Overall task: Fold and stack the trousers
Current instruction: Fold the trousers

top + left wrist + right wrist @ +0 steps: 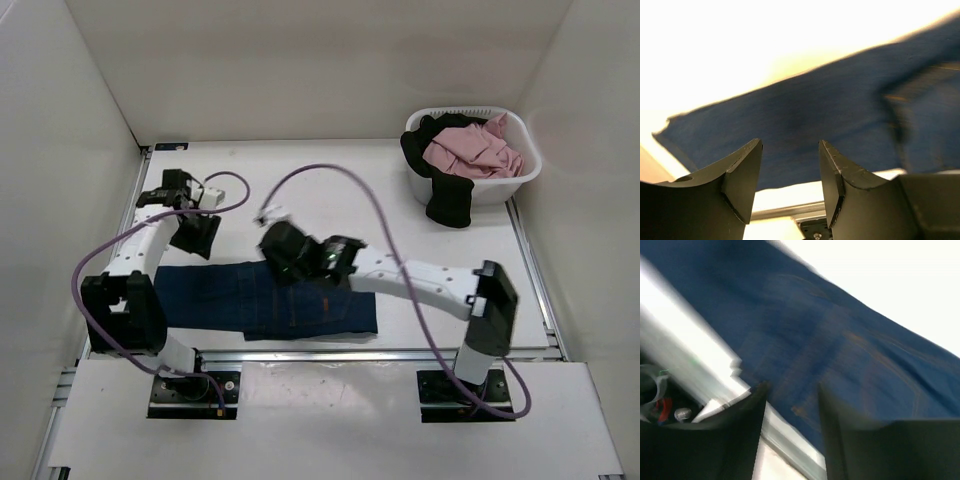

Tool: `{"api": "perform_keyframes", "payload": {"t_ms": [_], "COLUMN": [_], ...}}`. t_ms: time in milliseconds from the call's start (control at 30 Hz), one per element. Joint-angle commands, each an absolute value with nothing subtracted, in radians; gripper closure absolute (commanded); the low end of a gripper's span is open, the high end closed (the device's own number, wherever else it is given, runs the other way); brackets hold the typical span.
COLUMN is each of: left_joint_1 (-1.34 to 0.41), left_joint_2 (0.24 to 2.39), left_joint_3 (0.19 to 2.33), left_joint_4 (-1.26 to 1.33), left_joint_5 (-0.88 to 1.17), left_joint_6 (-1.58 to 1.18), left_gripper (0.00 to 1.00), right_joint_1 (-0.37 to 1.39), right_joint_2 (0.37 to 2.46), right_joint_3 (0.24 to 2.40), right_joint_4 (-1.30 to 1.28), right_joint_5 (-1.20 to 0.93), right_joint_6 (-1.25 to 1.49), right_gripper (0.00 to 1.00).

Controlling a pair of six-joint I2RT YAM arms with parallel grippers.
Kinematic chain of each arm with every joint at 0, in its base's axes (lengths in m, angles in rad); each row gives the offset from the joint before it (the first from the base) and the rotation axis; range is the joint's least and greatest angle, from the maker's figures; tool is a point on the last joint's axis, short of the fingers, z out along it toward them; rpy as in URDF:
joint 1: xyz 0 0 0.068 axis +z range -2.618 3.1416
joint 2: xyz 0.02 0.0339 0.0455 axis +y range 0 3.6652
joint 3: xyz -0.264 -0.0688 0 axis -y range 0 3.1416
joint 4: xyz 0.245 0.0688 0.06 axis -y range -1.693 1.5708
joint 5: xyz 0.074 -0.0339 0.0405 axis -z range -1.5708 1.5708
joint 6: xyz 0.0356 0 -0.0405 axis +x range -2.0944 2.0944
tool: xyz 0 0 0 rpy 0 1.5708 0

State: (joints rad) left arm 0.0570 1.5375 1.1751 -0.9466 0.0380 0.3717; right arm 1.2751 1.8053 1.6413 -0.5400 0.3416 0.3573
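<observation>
Lying flat along the near edge of the table [330, 190], the dark blue jeans [300, 300] look folded only lengthwise, one leg over the other. They make a long strip with the wider, waist end to the right. I judge the task to be at an early stage: the crosswise folds that would shorten the strip are not yet made, and nothing is stacked.

The left arm bends out from its base and holds the left gripper [192, 237] just beyond the leg end. Its jaws stand apart with nothing between them, looking down on the cloth [805, 120]. The right arm stretches low across from the right, with the right gripper [282, 256] over the middle of the strip. Its wrist view is blurred, but the fingers [845, 435] appear parted and empty above the stitched denim [850, 355].

A white laundry basket [525, 172] sits well apart at the far right, holding a pink garment [470, 150] and a black garment [452, 200].
</observation>
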Motion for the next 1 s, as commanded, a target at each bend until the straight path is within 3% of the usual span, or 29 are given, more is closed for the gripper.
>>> {"api": "perform_keyframes", "payload": {"t_ms": [0, 33, 67, 133, 300, 567, 767, 800, 933, 967], "left_joint_1": [-0.043, -0.069, -0.099, -0.184, -0.29, -0.408, -0.426, -0.426, -0.426, -0.426], "left_joint_2": [1.47, 1.47, 1.47, 1.47, 1.538, 1.664, 1.7, 1.71, 1.73, 1.73], "left_joint_3": [1.229, 1.238, 1.238, 1.189, 1.112, 0.96, 0.986, 1.0, 1.022, 1.022], "left_joint_4": [-1.066, -1.083, -1.095, -1.079, -0.985, -0.79, -0.764, -0.764, -0.764, -0.764], "left_joint_5": [0.214, 0.242, 0.261, 0.27, 0.207, -0.121, -0.123, -0.123, -0.112, -0.101], "left_joint_6": [0.408, 0.417, 0.417, 0.407, 0.367, 0.322, 0.313, 0.313, 0.313, 0.313], "left_gripper": [0.4, 0.4, 0.4, 0.4, 0.4, 0.4, 0.4, 0.4, 0.4, 0.4], "right_joint_1": [1.082, 1.042, 1.004, 0.911, 0.749, 0.591, 0.539, 0.538, 0.538, 0.538], "right_joint_2": [1.657, 1.613, 1.597, 1.588, 1.724, 1.864, 1.87, 1.837, 1.698, 1.674], "right_joint_3": [1.449, 1.317, 1.258, 1.153, 1.164, 1.204, 1.278, 1.287, 1.246, 1.23], "right_joint_4": [-0.531, -0.482, -0.444, -0.34, -0.294, -0.324, -0.348, -0.348, -0.365, -0.397], "right_joint_5": [0.446, 0.424, 0.402, 0.351, 0.324, 0.402, 0.381, 0.356, 0.175, 0.151], "right_joint_6": [0.664, 0.705, 0.748, 0.759, 0.774, 0.986, 0.899, 0.862, 0.672, 0.657], "right_gripper": [0.63, 0.72, 0.88, 0.99, 1.0, 1.0, 1.0, 0.98, 0.26, 0.21]}}
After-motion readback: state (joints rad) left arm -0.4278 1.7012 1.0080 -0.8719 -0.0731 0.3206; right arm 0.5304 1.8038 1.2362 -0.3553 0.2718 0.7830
